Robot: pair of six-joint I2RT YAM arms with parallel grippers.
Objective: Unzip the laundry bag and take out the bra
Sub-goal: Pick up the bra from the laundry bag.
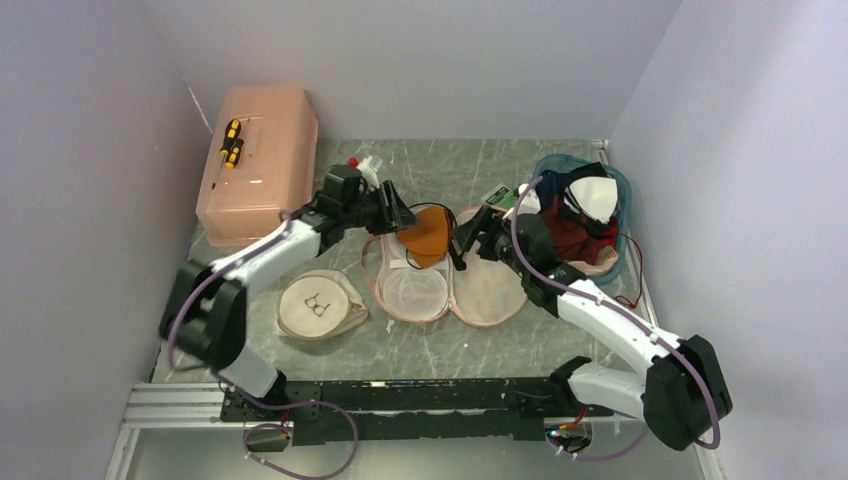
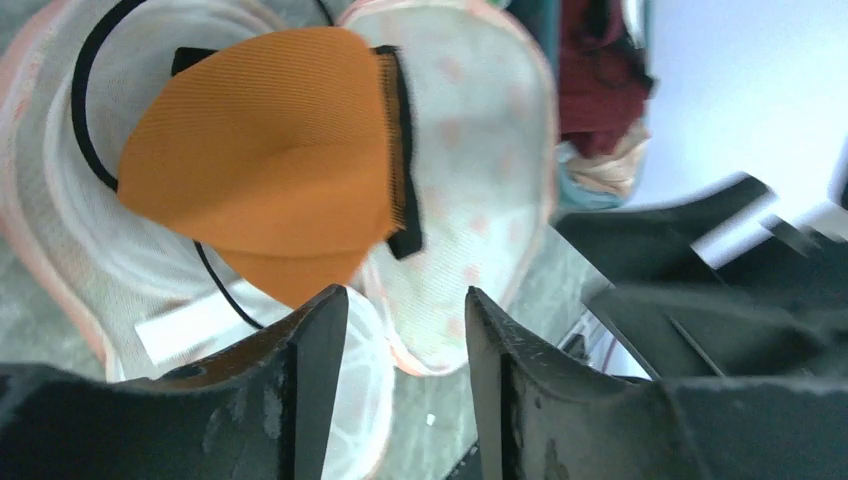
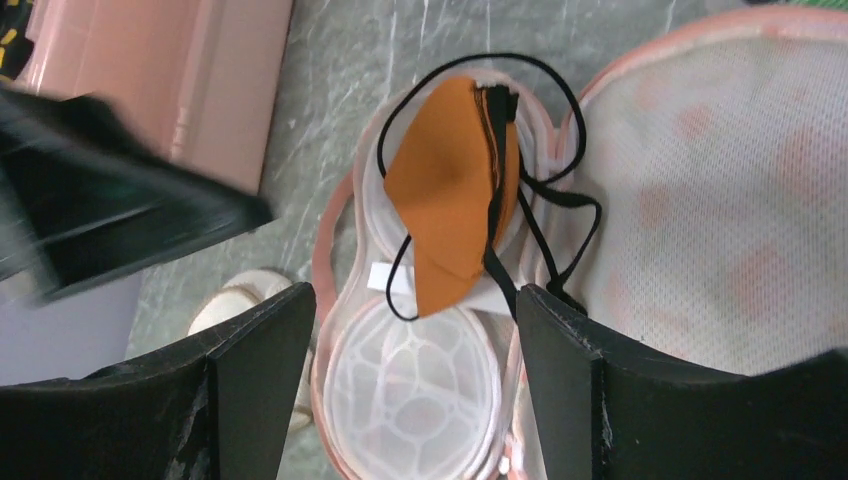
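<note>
Just beyond L pincer: orange bra

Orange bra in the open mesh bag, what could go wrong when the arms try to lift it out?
1. The black straps loop across the mesh bag past its pink rim, so they may snag and drag the bag along.
2. Nothing pins the bag down. The left gripper and right gripper both hang open above it, so it could lift with the orange bra.
3. The two grippers face each other closely over the bag and could collide.
</note>
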